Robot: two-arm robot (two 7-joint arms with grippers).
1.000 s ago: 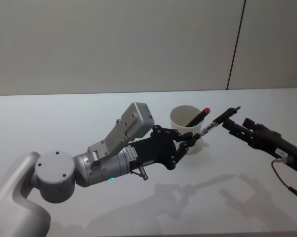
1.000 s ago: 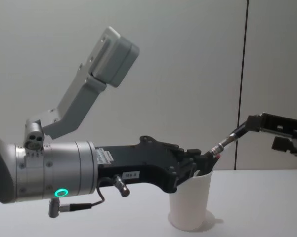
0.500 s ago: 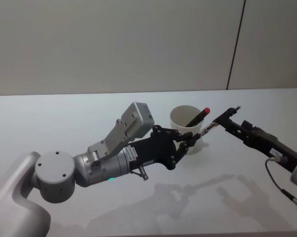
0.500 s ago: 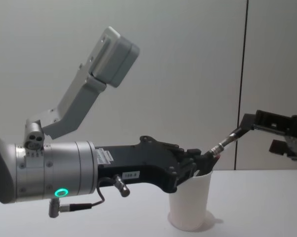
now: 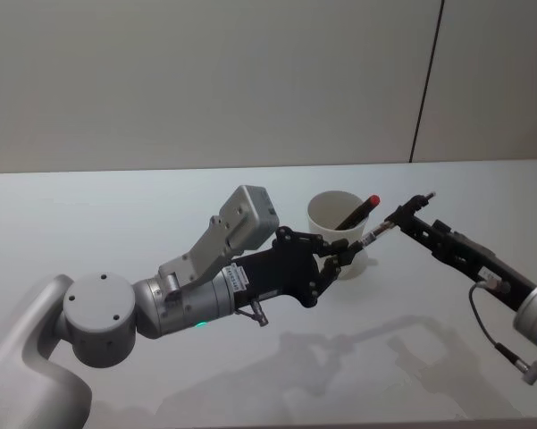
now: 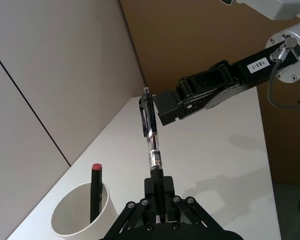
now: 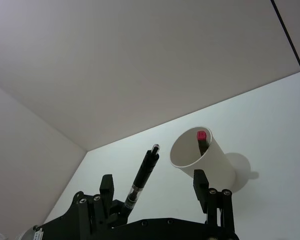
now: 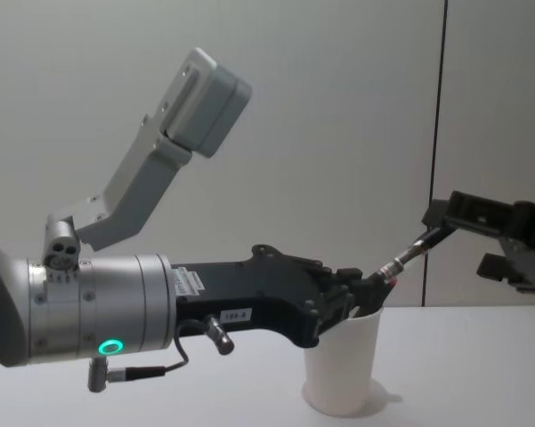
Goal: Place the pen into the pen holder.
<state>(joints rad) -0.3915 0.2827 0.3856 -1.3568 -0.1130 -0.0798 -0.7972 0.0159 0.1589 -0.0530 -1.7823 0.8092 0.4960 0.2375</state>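
At frame centre, the pen [image 5: 381, 227] is gripped by the left claw [image 5: 347, 254] beside the pen holder [image 5: 339, 234]; the open right claw [image 5: 409, 214] should be closed squarely around its upper end.

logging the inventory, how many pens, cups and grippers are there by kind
pens: 2, the black pen held by the left gripper and the red-capped pen in the cup
pen holder: 1
grippers: 2, left and the right gripper
total: 5
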